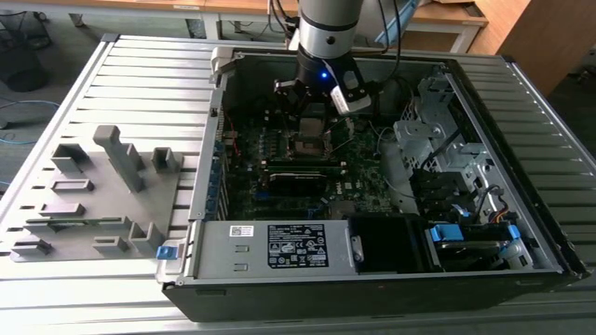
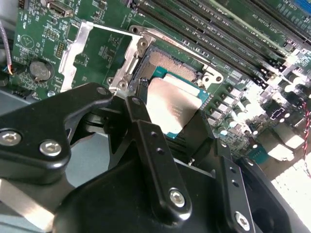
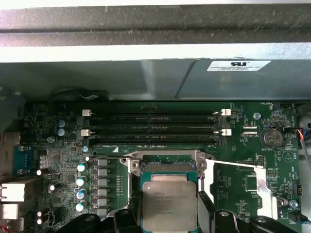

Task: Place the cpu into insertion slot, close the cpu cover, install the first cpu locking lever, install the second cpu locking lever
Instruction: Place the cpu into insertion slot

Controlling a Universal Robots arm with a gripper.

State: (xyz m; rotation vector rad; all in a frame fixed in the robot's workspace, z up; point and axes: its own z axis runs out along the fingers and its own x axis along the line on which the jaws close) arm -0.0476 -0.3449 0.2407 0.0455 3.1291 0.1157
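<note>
A grey slatted table (image 1: 139, 77) carries an open computer case (image 1: 373, 279) lying on its side, with wooden desks (image 1: 447, 17) and a black wire bin (image 1: 19, 56) behind it. At the table's edge on the exterior view's left sits a grey fixture plate (image 1: 93, 202) with upright holders. Inside the case, the green motherboard (image 1: 279, 188) fills the floor, and a silver power supply (image 1: 279, 248) runs along the near wall. Long black memory slots (image 3: 155, 124) lie between the case wall and the socket (image 3: 167, 167), and a coin cell (image 3: 271, 138) sits near the board's corner.

The cover (image 3: 262, 187) is swung open and lies flat on the board just beside the socket, its window showing green board.

The arm (image 1: 328, 28) comes down nearly upright into the far half of the case, a blue light on its wrist. The gripper (image 3: 169, 208) hangs over the socket with its jaws clamped on the cpu (image 3: 169, 204); black fingers (image 3: 133, 216) press its opposite edges. In the second wrist view the cpu (image 2: 172, 104) sits tilted over the socket (image 2: 170, 63), covering part of it, with a strip of contacts exposed beyond its edge.
</note>
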